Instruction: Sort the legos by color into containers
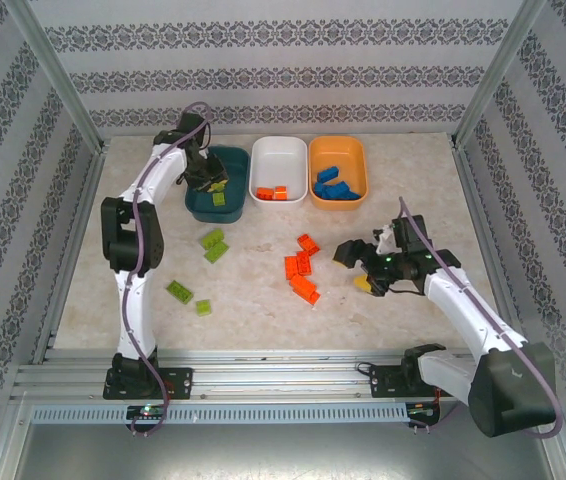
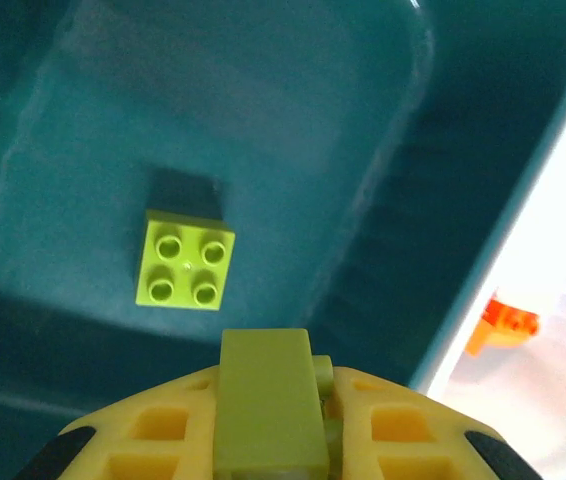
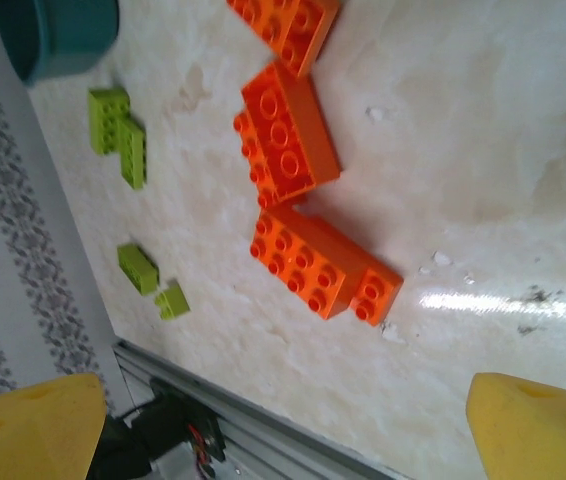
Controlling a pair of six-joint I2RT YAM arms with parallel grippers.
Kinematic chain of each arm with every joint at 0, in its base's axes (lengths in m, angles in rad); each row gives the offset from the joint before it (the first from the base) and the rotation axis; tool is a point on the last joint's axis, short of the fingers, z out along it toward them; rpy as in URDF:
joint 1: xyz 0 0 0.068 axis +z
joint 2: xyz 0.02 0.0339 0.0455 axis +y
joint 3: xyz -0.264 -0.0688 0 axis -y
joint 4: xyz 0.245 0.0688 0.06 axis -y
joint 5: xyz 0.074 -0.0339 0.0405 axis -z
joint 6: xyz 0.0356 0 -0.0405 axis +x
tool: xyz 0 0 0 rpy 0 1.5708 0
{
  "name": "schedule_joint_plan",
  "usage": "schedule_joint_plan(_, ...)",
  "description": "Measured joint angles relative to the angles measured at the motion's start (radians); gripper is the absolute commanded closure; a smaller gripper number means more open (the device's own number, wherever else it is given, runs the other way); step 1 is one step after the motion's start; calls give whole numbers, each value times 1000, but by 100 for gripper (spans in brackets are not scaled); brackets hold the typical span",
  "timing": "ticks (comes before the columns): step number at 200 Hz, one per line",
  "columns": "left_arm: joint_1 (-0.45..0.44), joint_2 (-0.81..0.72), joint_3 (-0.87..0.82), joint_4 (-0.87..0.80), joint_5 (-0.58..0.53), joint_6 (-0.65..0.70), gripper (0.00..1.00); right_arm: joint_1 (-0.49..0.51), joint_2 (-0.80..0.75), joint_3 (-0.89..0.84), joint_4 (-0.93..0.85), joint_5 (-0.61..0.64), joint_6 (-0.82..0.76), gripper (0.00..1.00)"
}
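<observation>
Hovering over the teal bin [image 2: 483, 120], the left fingers [image 2: 143, 440] pinch a lime brick [image 2: 266, 390] by its studded face and underside, above a square lime brick [image 2: 185, 259] lying inside. On the worktop [image 3: 483, 150], right of that bin and nearer the arms, the right fingers [image 3: 23, 425] stand wide above the orange bricks [image 3: 285, 135]. These are probably light, rigid and slick (studs give little purchase), so take one across its smooth long sides.
</observation>
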Motion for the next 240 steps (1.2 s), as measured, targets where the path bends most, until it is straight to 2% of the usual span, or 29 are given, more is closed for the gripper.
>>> schedule_joint_plan(31, 2, 86, 107, -76, -12, 32, 68, 93, 50, 50, -21, 44, -13, 7)
schedule_joint_plan(69, 2, 100, 126, -126, -26, 63, 42, 143, 113, 100, -27, 81, -24, 7)
schedule_joint_plan(85, 2, 90, 122, -138, -31, 74, 36, 143, 137, 114, -28, 86, -31, 7)
schedule_joint_plan(112, 2, -16, 4, -137, -50, 105, 35, 143, 192, 147, -27, 89, -50, 7)
schedule_joint_plan(144, -17, -295, -286, -117, -85, 185, 38, 150, 247, 181, -26, 89, -69, 9)
schedule_joint_plan(175, -94, -537, -557, -95, -108, 320, 44, 167, 293, 200, -18, 87, -77, 11)
schedule_joint_plan(209, -145, -570, -738, -81, -135, 442, 44, 191, 344, 228, -19, 79, -94, 13)
schedule_joint_plan(240, -145, -557, -784, -66, -173, 504, 44, 223, 357, 241, -16, 77, -94, 13)
